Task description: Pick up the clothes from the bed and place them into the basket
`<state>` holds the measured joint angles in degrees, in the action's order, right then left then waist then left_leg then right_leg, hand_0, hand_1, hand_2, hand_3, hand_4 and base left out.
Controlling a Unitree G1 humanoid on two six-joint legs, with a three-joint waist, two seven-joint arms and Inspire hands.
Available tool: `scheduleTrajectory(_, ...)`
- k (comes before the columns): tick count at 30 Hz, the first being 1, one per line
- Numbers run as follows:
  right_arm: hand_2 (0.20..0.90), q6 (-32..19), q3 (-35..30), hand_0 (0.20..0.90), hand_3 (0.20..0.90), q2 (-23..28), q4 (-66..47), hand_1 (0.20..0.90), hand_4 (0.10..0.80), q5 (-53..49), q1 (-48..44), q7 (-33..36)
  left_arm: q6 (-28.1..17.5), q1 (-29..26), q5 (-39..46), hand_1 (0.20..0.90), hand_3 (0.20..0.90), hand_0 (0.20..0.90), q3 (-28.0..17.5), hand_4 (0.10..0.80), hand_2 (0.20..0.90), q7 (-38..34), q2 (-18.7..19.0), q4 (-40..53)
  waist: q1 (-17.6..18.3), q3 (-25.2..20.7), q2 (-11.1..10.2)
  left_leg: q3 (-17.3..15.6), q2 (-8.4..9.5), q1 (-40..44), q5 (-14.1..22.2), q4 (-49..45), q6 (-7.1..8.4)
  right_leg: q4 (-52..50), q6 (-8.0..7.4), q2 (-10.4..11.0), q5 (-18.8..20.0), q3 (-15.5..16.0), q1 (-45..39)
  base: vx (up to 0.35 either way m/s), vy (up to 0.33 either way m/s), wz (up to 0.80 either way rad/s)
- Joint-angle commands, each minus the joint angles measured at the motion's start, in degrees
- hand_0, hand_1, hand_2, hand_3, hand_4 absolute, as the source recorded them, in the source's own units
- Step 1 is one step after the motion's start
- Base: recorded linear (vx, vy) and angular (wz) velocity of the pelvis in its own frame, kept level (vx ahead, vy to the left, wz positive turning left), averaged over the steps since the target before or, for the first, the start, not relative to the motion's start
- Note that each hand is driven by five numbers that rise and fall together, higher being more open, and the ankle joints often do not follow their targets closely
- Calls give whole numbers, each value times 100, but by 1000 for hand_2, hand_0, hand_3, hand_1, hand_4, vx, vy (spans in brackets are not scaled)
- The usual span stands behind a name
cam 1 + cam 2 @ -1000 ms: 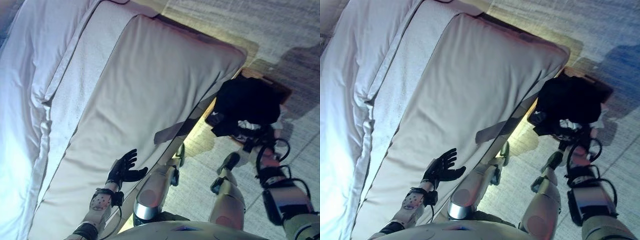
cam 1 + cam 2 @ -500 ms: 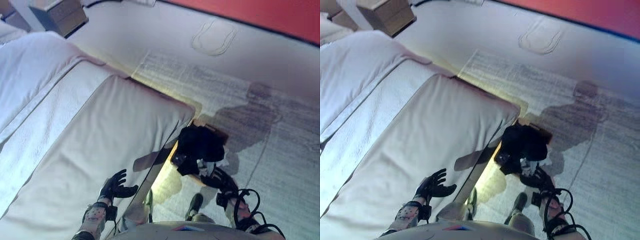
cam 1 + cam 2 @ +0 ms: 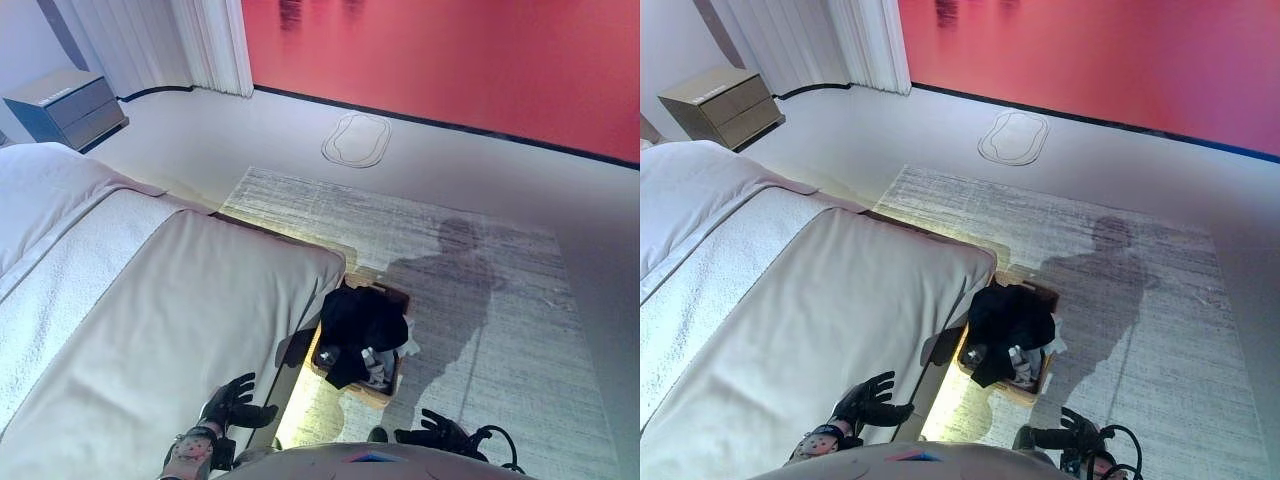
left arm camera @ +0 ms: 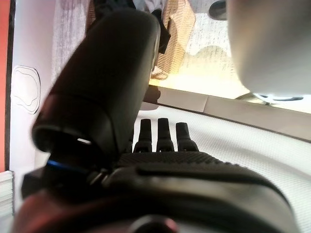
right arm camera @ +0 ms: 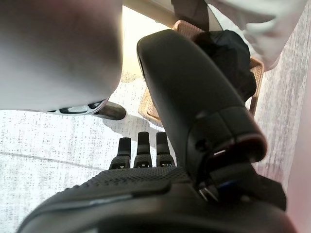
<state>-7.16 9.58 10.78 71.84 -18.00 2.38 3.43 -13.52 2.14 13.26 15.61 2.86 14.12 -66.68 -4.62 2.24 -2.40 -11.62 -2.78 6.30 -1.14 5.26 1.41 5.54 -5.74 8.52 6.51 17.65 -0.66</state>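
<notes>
A brown basket [image 3: 398,297] stands on the rug by the foot of the bed [image 3: 170,310]. Black clothes [image 3: 360,320] and some pale ones fill it and hang over its rim; it also shows in the right eye view [image 3: 1043,296] and the right wrist view [image 5: 256,77]. My left hand [image 3: 232,406] is open and empty over the bed's near corner, fingers straight in its wrist view [image 4: 165,136]. My right hand [image 3: 440,434] is open and empty, low over the rug near the basket, fingers straight in its wrist view [image 5: 141,148].
A grey patterned rug [image 3: 500,300] lies under the basket. A bedside cabinet [image 3: 70,105] stands at the far left, white curtains [image 3: 200,40] behind it. A red wall [image 3: 450,60] runs along the back. An oval mark [image 3: 357,140] shows on the pale floor.
The camera has tilted up, so the room and red wall now show. The black clothes still lie in the basket. My right hand has drawn back, open.
</notes>
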Motion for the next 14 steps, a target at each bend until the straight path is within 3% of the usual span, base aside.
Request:
scheduleTrajectory(1, 900, -149, 100, 900, 900, 60, -56, 900, 800, -34, -331, -181, -100, -425, -218, 900, 900, 900, 8, 800, 900, 143, -52, -265, -54, 104, 233, 416, -220, -238, -161, -106, 226, -662, 45, -30, -769, 54, -670, 34, 2, 2)
scheduleTrajectory(14, 900, -147, 198, 900, 900, 57, -17, 900, 800, 30, -358, -31, -30, -331, -399, 900, 900, 900, -6, 800, 900, 167, -6, -286, -124, 57, 274, 492, -178, -184, -127, -84, 180, -693, 42, -11, -791, 100, -697, 15, -3, 2)
